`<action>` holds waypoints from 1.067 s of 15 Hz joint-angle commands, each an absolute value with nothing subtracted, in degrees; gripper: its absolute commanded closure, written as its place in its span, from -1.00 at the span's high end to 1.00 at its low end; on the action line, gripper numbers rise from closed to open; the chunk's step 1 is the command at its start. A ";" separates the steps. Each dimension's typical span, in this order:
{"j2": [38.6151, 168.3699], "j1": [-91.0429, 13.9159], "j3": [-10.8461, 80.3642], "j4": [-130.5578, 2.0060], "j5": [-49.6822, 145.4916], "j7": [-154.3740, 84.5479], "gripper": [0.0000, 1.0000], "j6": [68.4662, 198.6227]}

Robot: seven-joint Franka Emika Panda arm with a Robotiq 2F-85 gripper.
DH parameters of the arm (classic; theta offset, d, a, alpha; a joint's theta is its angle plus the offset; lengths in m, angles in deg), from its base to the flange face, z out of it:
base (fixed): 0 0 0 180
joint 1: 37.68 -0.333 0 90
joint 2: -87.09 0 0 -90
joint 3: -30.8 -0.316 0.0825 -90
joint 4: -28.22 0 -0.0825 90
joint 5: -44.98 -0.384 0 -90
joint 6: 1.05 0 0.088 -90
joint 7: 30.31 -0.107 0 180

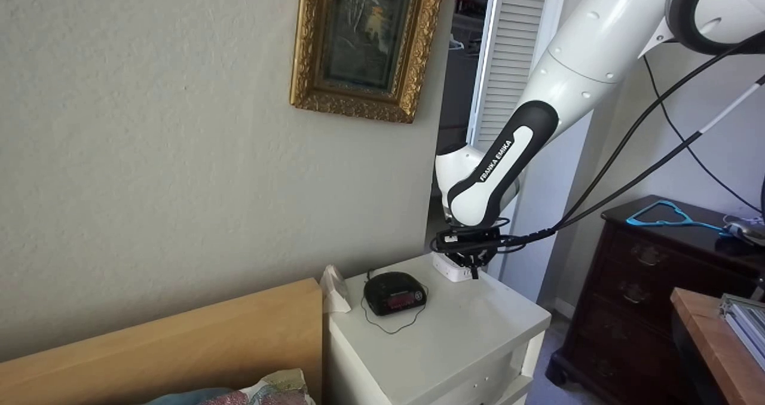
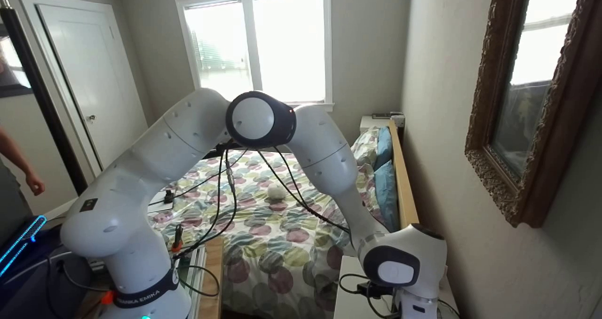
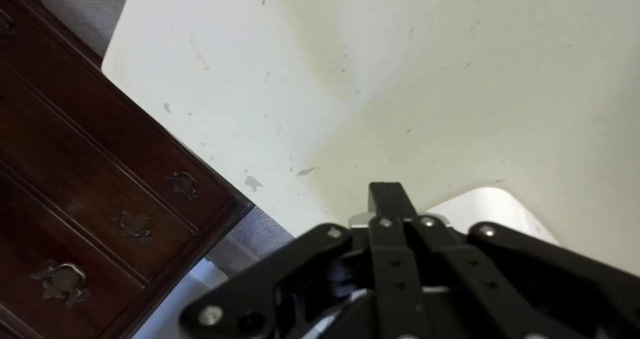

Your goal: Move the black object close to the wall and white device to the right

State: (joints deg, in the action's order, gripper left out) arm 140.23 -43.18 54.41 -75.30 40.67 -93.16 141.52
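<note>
Black gripper (image 3: 387, 191) pointing down over a white nightstand (image 1: 442, 339), its fingers pressed together, tip against tip. In the wrist view, the rounded corner of a white device (image 3: 485, 209) shows at three o'clock from the fingertips, the rest hidden under the gripper; whether they touch cannot be told.

In an exterior view, the black object (image 1: 394, 292), a low, rounded clock radio with a reddish front, sits upright on the nightstand, apart from the gripper, between eight and nine o'clock from it. A thin cord (image 1: 391, 333) loops round it from nine o'clock through six to three. The white device is near it, between two and three o'clock. The beige-grey wall (image 1: 179, 172) rises close behind, with a gold-framed picture (image 1: 366, 46) at eleven o'clock from the gripper. A white, pointed item (image 1: 334, 291) stands just beside the radio at nine o'clock.

Farther out, between three and four o'clock, a dark wooden chest (image 1: 627, 321) has its drawers closed, contents hidden; a blue hanger (image 1: 657, 223) lies on top. At twelve o'clock, a dark recess (image 1: 460, 94) beside a louvred door (image 1: 517, 52) holds what looks like a white hanger (image 1: 456, 45). In an exterior view, a bed (image 2: 273, 229) bears blue pillows (image 2: 385, 189) and a white ball-like thing (image 2: 276, 192).
</note>
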 commanded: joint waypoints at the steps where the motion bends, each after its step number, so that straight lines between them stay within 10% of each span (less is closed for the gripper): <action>1: 140.44 -40.86 52.59 -73.59 41.16 -94.37 -1.00 141.27; 16: 143.64 -36.56 50.47 -68.60 40.38 -94.34 -1.00 141.98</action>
